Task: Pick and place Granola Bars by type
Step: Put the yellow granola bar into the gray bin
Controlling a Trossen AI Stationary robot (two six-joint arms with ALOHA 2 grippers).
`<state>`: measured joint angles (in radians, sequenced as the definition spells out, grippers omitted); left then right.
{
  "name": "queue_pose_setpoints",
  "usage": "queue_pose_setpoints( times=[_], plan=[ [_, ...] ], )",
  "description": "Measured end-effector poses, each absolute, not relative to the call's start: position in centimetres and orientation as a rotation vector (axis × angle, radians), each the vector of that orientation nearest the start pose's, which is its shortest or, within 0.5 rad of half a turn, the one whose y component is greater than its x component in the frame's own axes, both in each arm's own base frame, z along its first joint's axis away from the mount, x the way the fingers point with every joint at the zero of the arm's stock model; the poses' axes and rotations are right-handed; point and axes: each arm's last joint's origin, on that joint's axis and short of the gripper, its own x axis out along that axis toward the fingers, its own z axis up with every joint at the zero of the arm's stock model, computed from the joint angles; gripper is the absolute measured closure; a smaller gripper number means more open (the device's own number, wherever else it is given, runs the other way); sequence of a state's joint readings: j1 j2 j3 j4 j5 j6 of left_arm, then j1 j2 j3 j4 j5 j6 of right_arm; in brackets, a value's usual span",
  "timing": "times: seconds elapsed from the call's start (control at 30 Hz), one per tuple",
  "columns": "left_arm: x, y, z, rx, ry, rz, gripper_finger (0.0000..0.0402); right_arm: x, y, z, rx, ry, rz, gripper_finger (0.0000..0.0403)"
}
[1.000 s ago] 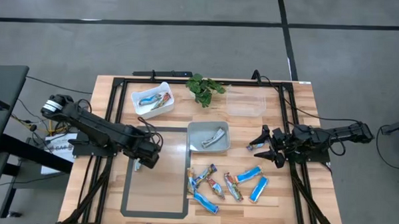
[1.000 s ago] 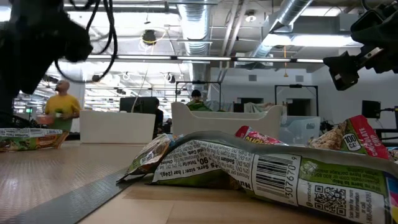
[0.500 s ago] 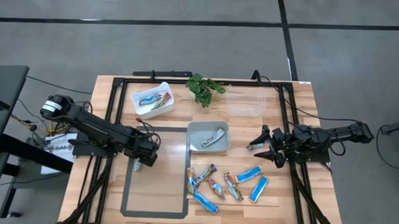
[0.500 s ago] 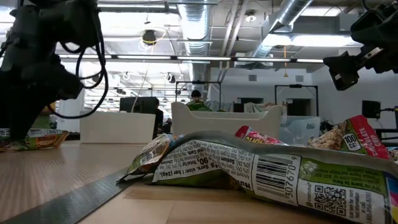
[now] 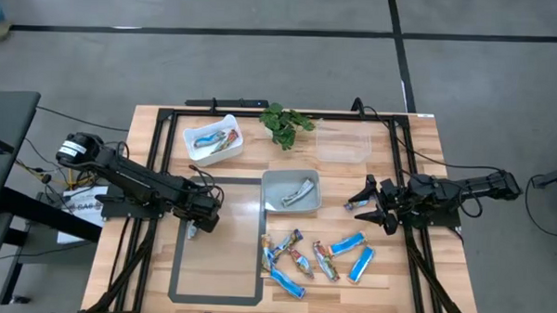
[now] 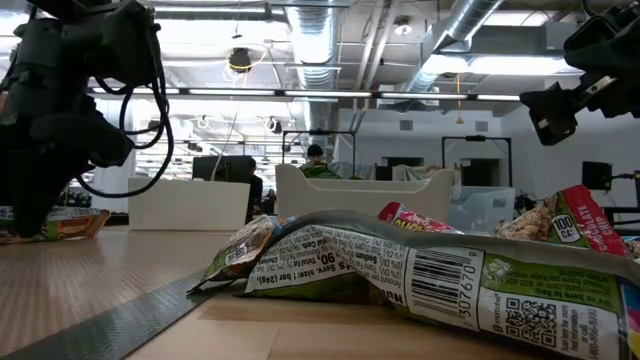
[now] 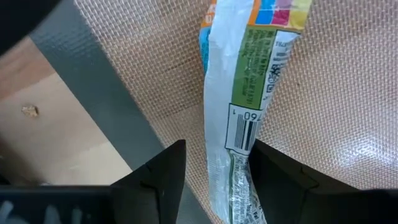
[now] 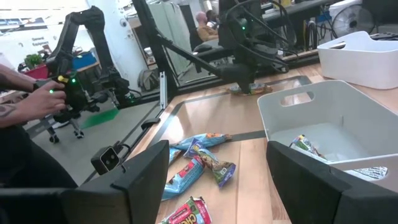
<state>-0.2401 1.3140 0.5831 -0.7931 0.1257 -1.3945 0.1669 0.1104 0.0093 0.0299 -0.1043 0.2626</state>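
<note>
A: Worktop (image 5: 418, 143) pale wood, matt, with grey woven-looking tape (image 7: 93, 81)?
B: Yes. Bars (image 5: 348, 243) shiny crinkled foil, grey bin (image 5: 290, 191) smooth plastic, fingers (image 7: 161, 177) matt black.

**Left claw part open low, right claw spread and hovering**

The left dark six-joint arm reaches in from its base at the table's left edge, stretched almost flat, its wrist bent down so the left two-finger gripper (image 5: 194, 230) sits at the table surface. In the left wrist view its dark fingers (image 7: 163, 171) stand apart on either side of a foil-wrapped granola bar with a white barcode panel (image 7: 245, 109) that runs forward from between them.

The right dark six-joint arm comes in from the table's right edge, likewise low and extended, wrist level. The right two-finger gripper (image 5: 363, 207) points toward the table's middle, fingers (image 8: 146, 171) spread wide apart with nothing between them.
</note>
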Motion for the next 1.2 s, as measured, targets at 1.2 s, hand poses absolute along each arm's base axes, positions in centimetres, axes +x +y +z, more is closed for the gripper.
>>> queue_pose_setpoints(
  times=[1.2],
  plan=[
    [26.0, -6.8, 21.5, -1.184, 0.424, -0.115, 0.0376, 10.2, 2.0, 16.1, 0.259, 0.107, 0.260, 0.0138]
  ],
)
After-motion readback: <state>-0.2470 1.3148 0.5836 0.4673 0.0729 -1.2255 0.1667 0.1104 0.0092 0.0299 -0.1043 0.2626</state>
